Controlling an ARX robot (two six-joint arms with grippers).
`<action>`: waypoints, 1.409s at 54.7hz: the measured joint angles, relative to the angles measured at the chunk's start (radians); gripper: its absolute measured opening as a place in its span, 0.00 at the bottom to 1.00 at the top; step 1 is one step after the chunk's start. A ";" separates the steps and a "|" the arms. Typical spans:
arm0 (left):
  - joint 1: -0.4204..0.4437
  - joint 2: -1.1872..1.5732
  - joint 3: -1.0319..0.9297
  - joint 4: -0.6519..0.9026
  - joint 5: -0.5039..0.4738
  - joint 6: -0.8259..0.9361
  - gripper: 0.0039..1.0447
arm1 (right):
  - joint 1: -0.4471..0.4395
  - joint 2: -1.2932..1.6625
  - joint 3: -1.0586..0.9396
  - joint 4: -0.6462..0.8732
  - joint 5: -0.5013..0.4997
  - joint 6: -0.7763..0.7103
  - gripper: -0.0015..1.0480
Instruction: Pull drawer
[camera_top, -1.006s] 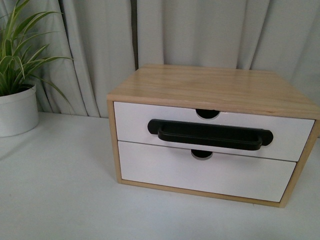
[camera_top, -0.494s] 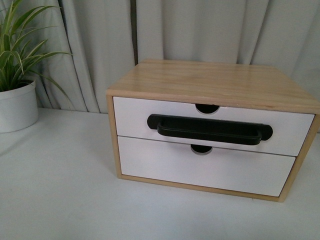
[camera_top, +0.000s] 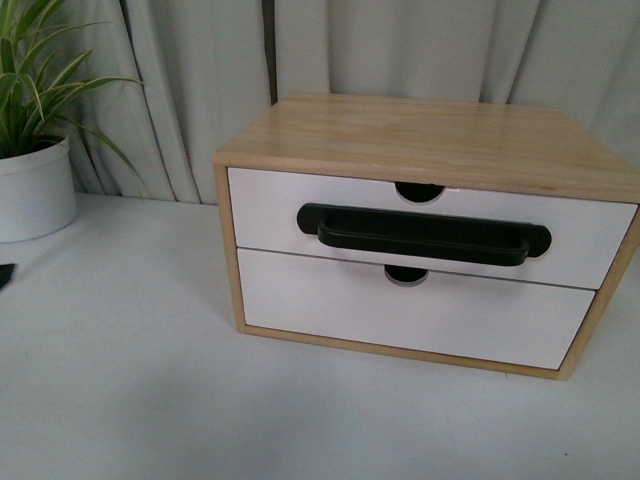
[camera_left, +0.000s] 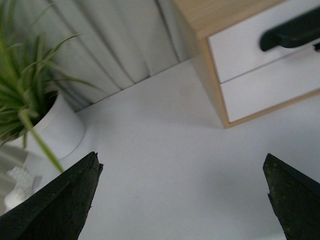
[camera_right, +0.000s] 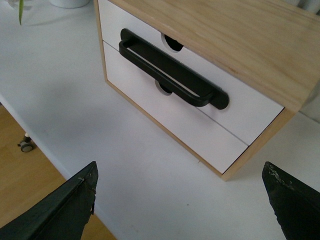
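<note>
L claw (camera_left: 181, 160) & R claw (camera_right: 180, 170) both spread, empty, over table (camera_top: 120, 390) | drawer (camera_top: 270, 212) shut, flush in cabinet (camera_top: 430, 140), handle (camera_top: 425, 236) untouched | front view shifted vs 1 s ago: approach likely under way.

1. Front view: the whole scene sits higher in frame than a second ago. The shift came in two steps, and the last half second brought the larger one.
2. Cabinet (camera_top: 420, 140) top edge is now nearer the frame's top. The drawer (camera_top: 270, 210) and its handle (camera_top: 425, 235) have risen with it.
3. Pot (camera_top: 35, 190) is up too, and its leaves (camera_top: 40, 80) are cropped more at the top.
4. More bare worktop (camera_top: 130, 400) shows in front of the cabinet.
5. New: a small dark sliver (camera_top: 4, 276) at the left frame edge, below the pot. Cannot tell what it is.
</note>
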 joint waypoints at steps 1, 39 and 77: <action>0.000 0.037 0.021 0.000 0.028 0.027 0.95 | 0.000 0.018 0.013 0.000 -0.001 -0.014 0.91; -0.269 0.639 0.557 -0.337 0.248 0.455 0.95 | 0.030 0.509 0.331 -0.169 -0.105 -0.571 0.91; -0.278 0.892 0.774 -0.315 0.275 0.498 0.95 | 0.102 0.781 0.368 0.105 -0.167 -0.598 0.91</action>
